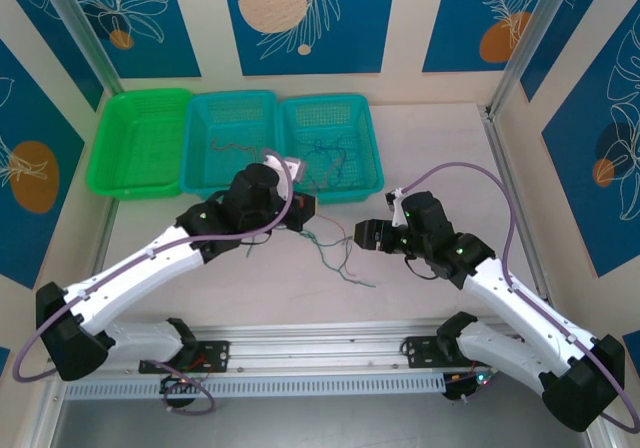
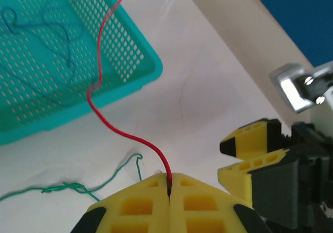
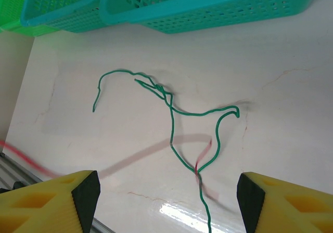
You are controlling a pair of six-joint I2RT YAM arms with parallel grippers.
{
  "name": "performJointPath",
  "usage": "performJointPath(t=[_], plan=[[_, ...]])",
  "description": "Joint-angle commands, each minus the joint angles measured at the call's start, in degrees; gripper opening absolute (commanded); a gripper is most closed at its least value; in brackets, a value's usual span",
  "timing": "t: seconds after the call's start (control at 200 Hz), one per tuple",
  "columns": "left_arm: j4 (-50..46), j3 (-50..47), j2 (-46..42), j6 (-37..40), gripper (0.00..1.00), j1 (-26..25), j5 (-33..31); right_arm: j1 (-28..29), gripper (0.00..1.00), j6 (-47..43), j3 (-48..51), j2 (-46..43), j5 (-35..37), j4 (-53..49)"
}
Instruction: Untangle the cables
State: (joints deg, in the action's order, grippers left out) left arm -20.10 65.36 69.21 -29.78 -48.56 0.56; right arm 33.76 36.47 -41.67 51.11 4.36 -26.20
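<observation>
Left jaws are pressed tight together on the red cable (image 2: 98, 56), the left gripper (image 2: 169, 180) pinching its end right at the yellow tips. From there the cable snakes up and away in the air, passing in front of the corner of the teal basket (image 2: 151, 69). Over on the other side the right gripper (image 3: 167, 191) hangs with its jaws spread wide, nothing between them, well above the bench (image 2: 208, 87). Below it the green cable (image 3: 170, 124) lies loose on the bench, knotted on itself near its far end, and a blurred red streak crosses it. Inside the teal basket sit blue cables (image 2: 69, 51); the green basket (image 1: 105, 158) stands at the far left of the row
</observation>
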Motion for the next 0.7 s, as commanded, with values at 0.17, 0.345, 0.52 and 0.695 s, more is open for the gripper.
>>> performJointPath(t=[0.17,0.345,0.52,0.695], plan=[[0.61,2.44,-3.99,3.09,0.0,2.06,-10.16,0.28,0.72,0.76,-0.24,0.84,0.47,0.27],[5.52,4.1,-7.58,1.82,0.0,10.5,-6.38,0.24,0.72,0.36,-1.09,0.66,0.99,0.07],[5.13,12.33,-4.16,1.04,0.0,21.4,-3.14,0.25,0.72,0.63,-1.31,0.17,1.35,-0.6],[9.28,15.34,0.79,-5.28,0.0,31.43,4.33,0.08,0.72,0.73,-1.49,-1.09,2.01,-1.94]])
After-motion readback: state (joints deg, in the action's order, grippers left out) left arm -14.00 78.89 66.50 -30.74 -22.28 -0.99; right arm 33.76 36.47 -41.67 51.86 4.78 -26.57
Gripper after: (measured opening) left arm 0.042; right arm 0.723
